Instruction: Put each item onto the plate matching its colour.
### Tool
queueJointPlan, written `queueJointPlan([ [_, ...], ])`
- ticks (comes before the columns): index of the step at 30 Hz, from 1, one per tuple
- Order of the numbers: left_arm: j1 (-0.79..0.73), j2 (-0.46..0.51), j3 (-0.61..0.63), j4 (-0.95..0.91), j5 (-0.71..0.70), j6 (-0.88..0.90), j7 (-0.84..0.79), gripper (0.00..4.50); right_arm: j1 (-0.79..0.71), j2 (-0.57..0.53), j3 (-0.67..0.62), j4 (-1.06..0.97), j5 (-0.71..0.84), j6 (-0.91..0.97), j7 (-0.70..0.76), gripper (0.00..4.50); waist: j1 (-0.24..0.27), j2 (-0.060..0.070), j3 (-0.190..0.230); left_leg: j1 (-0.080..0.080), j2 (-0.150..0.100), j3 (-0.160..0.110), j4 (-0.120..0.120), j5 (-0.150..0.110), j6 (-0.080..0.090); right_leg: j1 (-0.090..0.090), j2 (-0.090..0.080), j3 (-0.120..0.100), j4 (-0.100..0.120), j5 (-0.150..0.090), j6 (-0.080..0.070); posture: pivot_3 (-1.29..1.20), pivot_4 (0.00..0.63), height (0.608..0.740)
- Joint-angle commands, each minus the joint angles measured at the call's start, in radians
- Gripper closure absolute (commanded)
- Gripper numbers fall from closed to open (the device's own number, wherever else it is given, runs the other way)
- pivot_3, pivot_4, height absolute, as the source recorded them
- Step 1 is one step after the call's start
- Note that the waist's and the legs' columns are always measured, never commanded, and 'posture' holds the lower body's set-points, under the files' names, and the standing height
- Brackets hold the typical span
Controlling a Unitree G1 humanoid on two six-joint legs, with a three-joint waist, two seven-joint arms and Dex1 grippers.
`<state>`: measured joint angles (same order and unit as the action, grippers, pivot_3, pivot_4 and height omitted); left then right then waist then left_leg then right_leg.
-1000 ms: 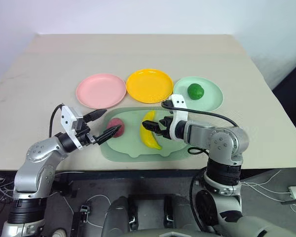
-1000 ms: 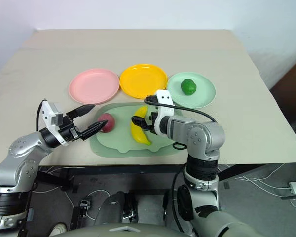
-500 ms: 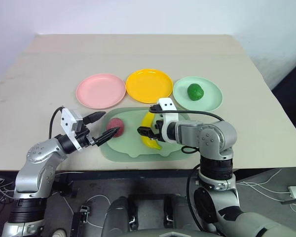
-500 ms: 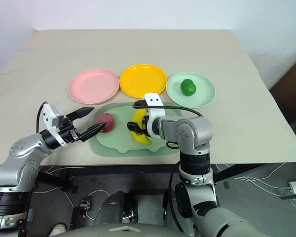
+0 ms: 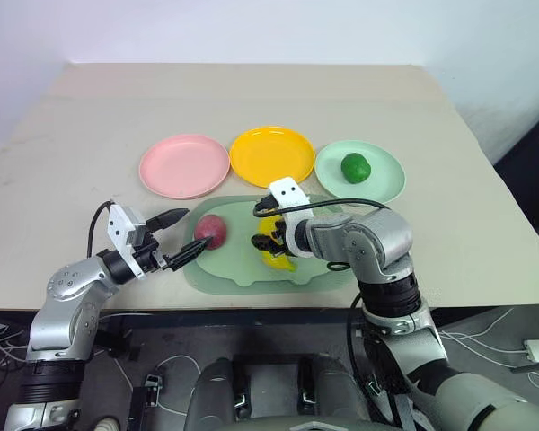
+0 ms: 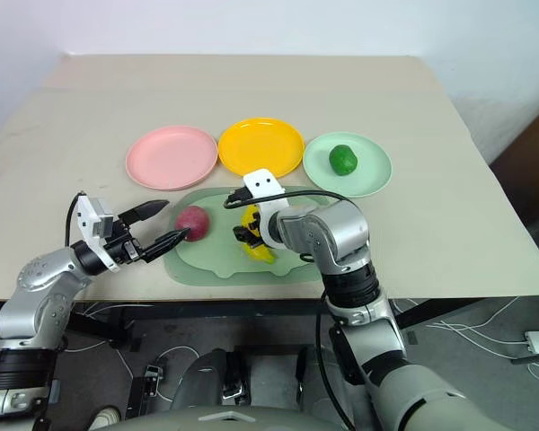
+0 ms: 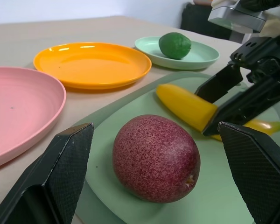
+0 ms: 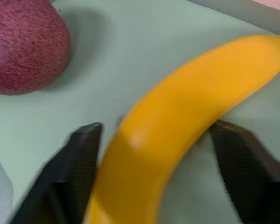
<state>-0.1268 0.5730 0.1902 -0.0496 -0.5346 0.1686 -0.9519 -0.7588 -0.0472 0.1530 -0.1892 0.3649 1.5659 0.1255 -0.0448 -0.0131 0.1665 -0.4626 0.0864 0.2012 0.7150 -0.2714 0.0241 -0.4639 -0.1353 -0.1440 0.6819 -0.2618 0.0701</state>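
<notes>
Yellow against the pale-green tray (image 5: 242, 269), your banana (image 5: 271, 241) lies right of the tray's centre, and your right gripper (image 5: 268, 244) is down on it with a black finger on either side. In the right wrist view the fingers (image 8: 79, 154) bracket the fruit closely, though whether they press on it yet I cannot tell; the banana rests on the tray.

At about nine o'clock from the banana on the same tray sits the red-pink fruit (image 5: 211, 230), apart from the banana. Your left gripper (image 5: 178, 238) hovers at the tray's nine o'clock edge, jaws spread wide and holding nothing, one fingertip just beside the red-pink fruit.

Beyond the tray at twelve o'clock you have three plates in a row on the table (image 5: 90, 117): the pink plate (image 5: 183, 165) at ten o'clock, the yellow-orange plate (image 5: 271, 155) at twelve, and the mint green plate (image 5: 382, 180) at two. The lime (image 5: 355, 166) lies on the mint green plate.
</notes>
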Motion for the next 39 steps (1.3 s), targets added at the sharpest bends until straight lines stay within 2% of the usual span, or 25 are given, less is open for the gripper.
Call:
queueJointPlan([
  [1,-0.017,-0.004,0.008,-0.018,-0.002,-0.014,-0.001,0.00,0.011,-0.005,0.005,0.019,0.005,0.028,0.025,1.87,0.000,0.000,0.000,0.000,0.000,0.000,0.000,0.000,0.000,0.000,0.000,0.000,0.000,0.000,0.000,0.00,0.150,0.695],
  [4,-0.027,-0.002,0.007,-0.024,-0.002,-0.004,0.002,0.00,0.019,-0.003,-0.024,0.023,0.014,0.045,0.042,2.80,0.000,0.000,0.000,0.000,0.000,0.000,0.000,0.000,0.000,0.000,0.000,0.000,0.000,0.000,0.000,0.00,0.150,0.695],
  [8,-0.035,-0.002,0.003,-0.033,-0.001,0.006,0.008,0.00,0.028,-0.023,-0.050,0.016,0.025,0.049,0.068,2.85,0.001,0.000,0.000,0.000,0.000,0.000,0.000,0.000,0.000,0.000,0.000,0.000,0.000,0.000,0.000,0.00,0.150,0.695],
  [11,-0.036,-0.003,0.002,-0.042,-0.002,0.013,0.012,0.00,0.003,-0.039,-0.116,-0.018,0.050,0.036,0.113,2.85,0.001,0.000,0.000,0.000,0.000,0.000,0.000,0.000,0.000,0.000,0.000,0.000,0.000,0.000,0.000,0.00,0.150,0.695],
  [14,-0.041,0.000,0.006,-0.045,-0.006,0.019,0.014,0.00,-0.070,-0.041,-0.199,-0.029,0.089,-0.009,0.163,2.85,0.001,0.001,0.001,-0.001,0.000,0.000,0.000,0.000,0.000,-0.001,0.000,0.000,0.000,0.000,0.000,0.00,0.150,0.695],
  [17,-0.049,0.001,0.006,-0.045,-0.006,0.021,0.016,0.00,-0.155,-0.048,-0.242,0.045,0.090,-0.073,0.183,2.85,-0.001,0.001,0.001,-0.002,-0.001,0.000,0.000,0.000,0.000,-0.003,0.000,0.000,0.000,0.000,0.000,0.00,0.150,0.695],
  [23,-0.055,-0.009,-0.002,-0.061,-0.006,0.025,0.032,0.00,-0.356,-0.101,-0.161,0.539,-0.034,-0.409,0.242,2.85,0.000,0.001,0.001,-0.002,-0.001,0.002,-0.001,0.000,0.000,-0.002,0.001,0.000,-0.001,0.000,0.000,0.00,0.150,0.695],
  [27,-0.047,-0.020,-0.006,-0.104,-0.010,0.041,0.062,0.00,-0.493,-0.092,-0.142,0.900,-0.122,-0.712,0.266,2.85,-0.002,0.001,0.002,-0.003,-0.001,0.005,-0.001,0.000,0.001,-0.004,0.000,0.001,0.000,0.000,0.000,0.00,0.150,0.695],
  [30,-0.035,-0.025,0.000,-0.133,-0.011,0.051,0.083,0.00,-0.591,-0.069,-0.165,1.143,-0.150,-0.863,0.265,2.85,-0.004,0.001,0.002,-0.003,-0.001,0.008,-0.001,0.000,0.000,-0.005,0.001,0.002,0.001,0.000,0.000,0.00,0.150,0.695],
  [34,-0.006,-0.030,0.008,-0.170,-0.014,0.058,0.107,0.00,-0.670,-0.042,-0.187,1.345,-0.178,-1.001,0.257,2.85,-0.014,0.001,0.002,-0.002,-0.001,0.009,-0.002,0.000,0.000,-0.005,0.001,0.003,0.000,0.000,0.000,0.00,0.150,0.695],
  [39,0.028,-0.037,0.016,-0.222,-0.018,0.070,0.147,0.00,-0.691,-0.005,-0.206,1.462,-0.215,-1.109,0.213,2.85,-0.022,0.002,0.002,-0.003,0.000,0.009,-0.002,0.000,0.000,-0.005,0.001,0.003,0.001,0.000,0.001,0.00,0.150,0.695],
])
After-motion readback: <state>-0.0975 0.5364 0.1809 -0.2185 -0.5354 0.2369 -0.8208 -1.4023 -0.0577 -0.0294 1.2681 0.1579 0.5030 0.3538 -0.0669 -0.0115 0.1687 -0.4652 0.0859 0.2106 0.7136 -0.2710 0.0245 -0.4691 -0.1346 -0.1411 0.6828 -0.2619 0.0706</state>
